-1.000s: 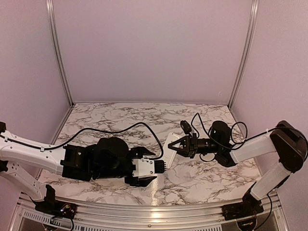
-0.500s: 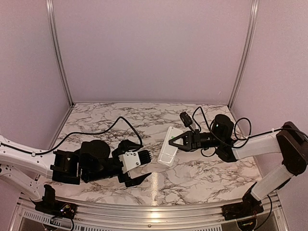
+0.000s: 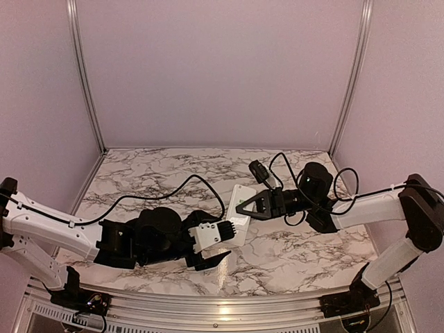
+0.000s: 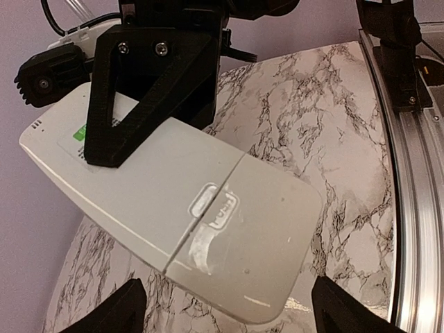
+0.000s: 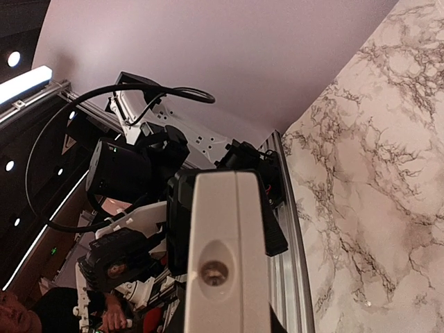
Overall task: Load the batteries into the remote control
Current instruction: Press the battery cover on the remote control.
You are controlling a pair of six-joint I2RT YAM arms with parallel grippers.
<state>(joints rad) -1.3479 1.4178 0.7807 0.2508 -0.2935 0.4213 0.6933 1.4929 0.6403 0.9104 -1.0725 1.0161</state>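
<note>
The remote control (image 3: 239,208) is a slim white slab held above the table, with my right gripper (image 3: 244,206) shut on its far half. In the left wrist view its back (image 4: 173,208) faces the camera with the cover piece (image 4: 257,243) in place, and the right gripper's black fingers (image 4: 139,90) clamp the upper part. My left gripper (image 3: 225,239) is open, its two fingertips (image 4: 111,316) wide apart on either side of the remote's near end (image 4: 270,305). In the right wrist view the remote (image 5: 225,229) shows end-on. The batteries are out of view.
A marble table top (image 3: 173,173) runs to lilac walls, with a metal rail (image 3: 222,305) along the near edge. Black cables (image 3: 166,187) trail from both wrists over the table. The left arm's dark body (image 5: 132,173) fills the space behind the remote in the right wrist view.
My left gripper drew back to the left, then came forward again to the remote's near end. The right arm carried the remote slightly left and up.
</note>
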